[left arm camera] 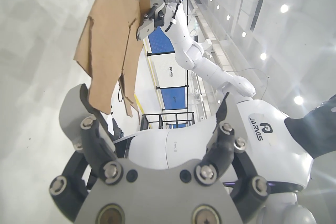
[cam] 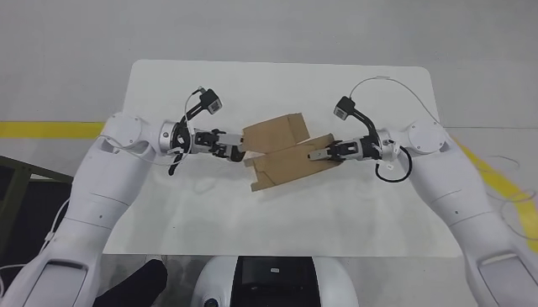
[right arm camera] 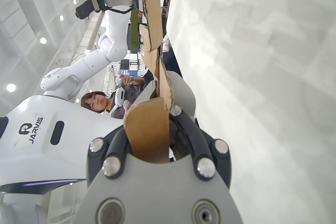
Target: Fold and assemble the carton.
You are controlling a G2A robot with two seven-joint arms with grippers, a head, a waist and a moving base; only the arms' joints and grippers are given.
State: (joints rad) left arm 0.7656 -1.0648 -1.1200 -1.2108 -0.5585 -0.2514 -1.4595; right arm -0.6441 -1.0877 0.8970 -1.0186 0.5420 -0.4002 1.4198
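Closest in, a flap of the carton sits right in the throat of the right claw, which is clamped on the carton's right end. From there the brown sheet runs left over the middle of the counter, only partly folded, and it looks to be held well clear of the surface. At its left end the left claw is spread wide, gripping nothing, with one finger just against the carton's corner. From where I stand the board looks light and thin: stiff along the panels, but ready to hinge at the scored creases, and the slit flaps would flop. Being matt cardboard it should not be slippery, though it could crush or tear at the ragged edges. I would take it by a panel edge close to a crease, not by a loose flap.
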